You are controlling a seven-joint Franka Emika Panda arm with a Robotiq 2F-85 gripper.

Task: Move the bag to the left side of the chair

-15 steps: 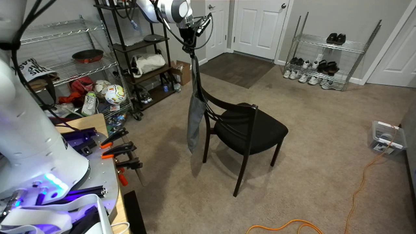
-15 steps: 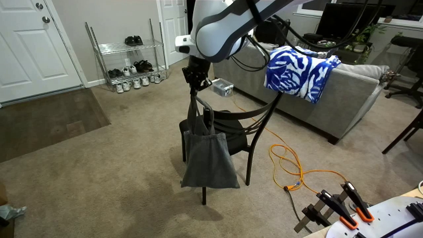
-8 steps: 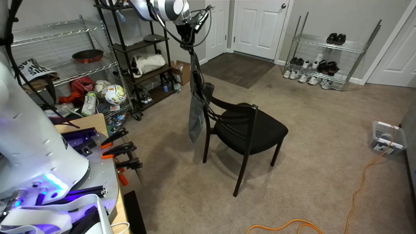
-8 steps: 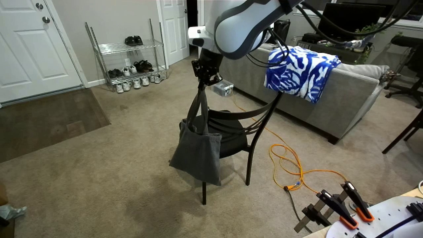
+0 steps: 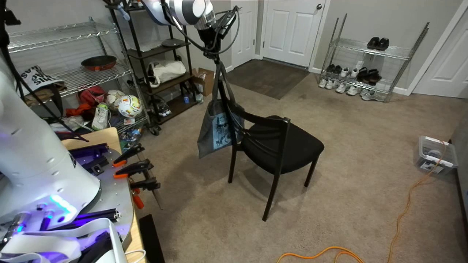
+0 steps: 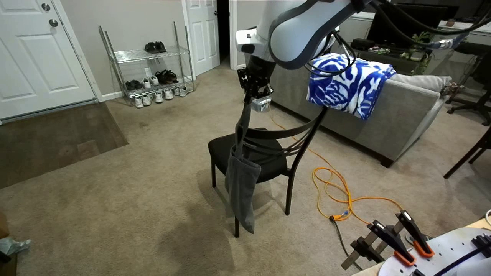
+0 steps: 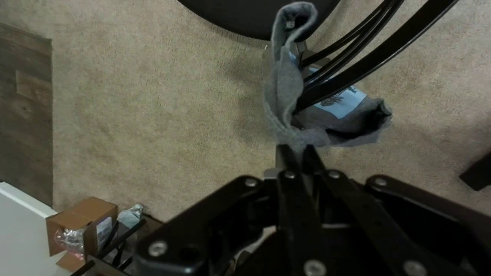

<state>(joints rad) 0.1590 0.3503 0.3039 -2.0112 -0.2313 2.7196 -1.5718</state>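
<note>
We have the gripper (image 7: 299, 152) clamped narrow on the gathered handles (image 7: 283, 90) of the blue-grey tote bag (image 5: 213, 128), which hangs beneath it by one end of the backrest (image 5: 261, 119) of the black chair (image 5: 292, 149). In an exterior view the tote bag is at the picture's left of the chair, partly hidden behind an upright post (image 5: 230, 124), with its pale-blue printed panel (image 5: 221, 131) showing. In an exterior view we see it nearly edge-on, hanging in front of a rear leg (image 6: 236, 230). In the wrist view the curved top rail (image 7: 364, 66) crosses above the printed panel, and its end disappears beneath one of the handles; we cannot tell whether the tote bag touches it. We also see a wire shoe rack (image 6: 132, 56) in both exterior views, a grey sofa (image 6: 399, 126) draped with a blue-and-white blanket (image 6: 347, 84), and an orange extension cord (image 5: 334, 247) on the carpet (image 5: 329, 212).
</note>
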